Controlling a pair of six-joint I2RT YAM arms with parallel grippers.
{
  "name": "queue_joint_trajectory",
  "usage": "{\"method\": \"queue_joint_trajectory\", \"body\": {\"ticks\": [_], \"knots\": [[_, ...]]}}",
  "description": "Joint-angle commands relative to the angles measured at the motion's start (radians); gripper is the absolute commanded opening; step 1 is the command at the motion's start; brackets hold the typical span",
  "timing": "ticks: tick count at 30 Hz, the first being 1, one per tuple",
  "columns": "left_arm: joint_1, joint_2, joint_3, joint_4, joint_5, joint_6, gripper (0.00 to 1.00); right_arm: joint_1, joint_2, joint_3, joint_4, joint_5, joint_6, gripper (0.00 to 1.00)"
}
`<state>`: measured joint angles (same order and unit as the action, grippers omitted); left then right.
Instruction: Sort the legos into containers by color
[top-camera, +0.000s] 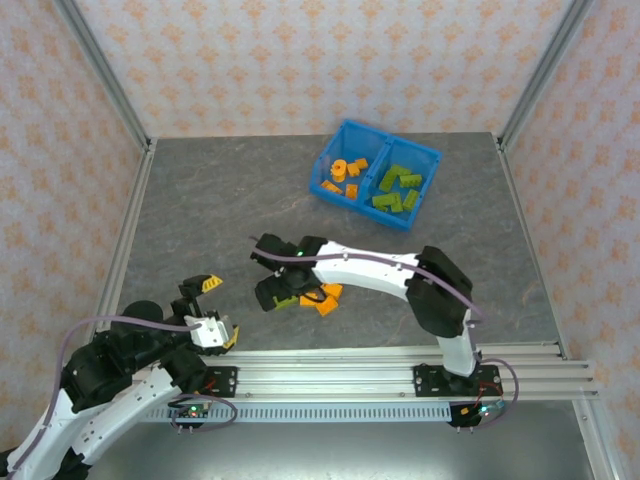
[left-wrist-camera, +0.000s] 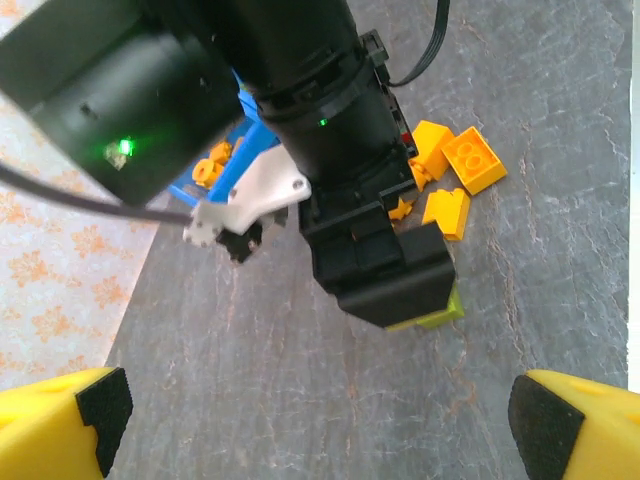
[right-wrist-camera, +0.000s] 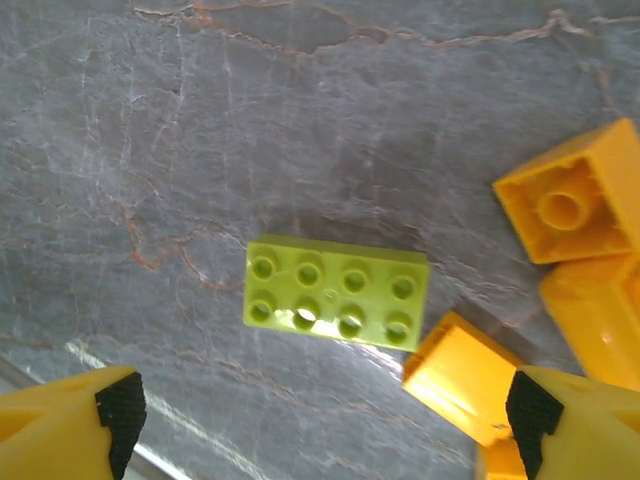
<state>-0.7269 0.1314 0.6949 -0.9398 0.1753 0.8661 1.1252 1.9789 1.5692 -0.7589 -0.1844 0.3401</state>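
Bin (top-camera: 395, 139) at far side of table (top-camera: 200, 200), right of centre. Eight-stud brick (right-wrist-camera: 336, 291) under right gripper (right-wrist-camera: 322, 415), other bricks (right-wrist-camera: 565, 205) just right of it.

**Colours and patterns**

A lime green brick (right-wrist-camera: 335, 292) and orange bricks (right-wrist-camera: 567, 205) are recorded on a grey table (right-wrist-camera: 300, 110) veined white and rust. The bin (top-camera: 326, 162) is bright blue, with orange legos (top-camera: 347, 177) in its left compartment, green legos (top-camera: 398, 187) in its right. Walls (top-camera: 300, 60) are cream, printed with orange floral motifs. Yellow fingers (right-wrist-camera: 50, 430) with black pads (right-wrist-camera: 122, 408) are noted on the right gripper (right-wrist-camera: 325, 415).
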Motion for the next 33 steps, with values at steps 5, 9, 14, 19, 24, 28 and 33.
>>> {"method": "queue_joint_trajectory", "body": {"ticks": [5,9,14,19,24,28,33], "knots": [[-0.003,-0.032,-0.02,-0.029,0.013,0.021,1.0,0.028,0.122,0.072,-0.065,0.102,0.034,0.99],[-0.004,-0.031,-0.032,-0.018,0.016,0.021,1.0,0.027,0.172,0.089,-0.05,0.087,0.048,0.98],[-0.004,-0.032,-0.048,0.0,0.027,0.014,1.0,0.028,0.204,0.099,-0.045,0.101,0.07,0.78],[-0.004,-0.03,-0.054,0.028,0.04,0.013,1.0,0.028,0.17,0.087,-0.042,0.13,0.065,0.61],[-0.004,-0.014,-0.063,0.058,0.055,0.013,1.0,0.027,0.154,0.097,-0.046,0.158,0.043,0.7],[-0.003,0.004,-0.066,0.065,0.063,0.014,1.0,0.027,0.16,0.095,-0.052,0.165,0.046,0.62],[-0.003,0.007,-0.076,0.118,0.083,0.0,1.0,-0.001,0.064,0.07,-0.02,0.173,0.066,0.55]]}}
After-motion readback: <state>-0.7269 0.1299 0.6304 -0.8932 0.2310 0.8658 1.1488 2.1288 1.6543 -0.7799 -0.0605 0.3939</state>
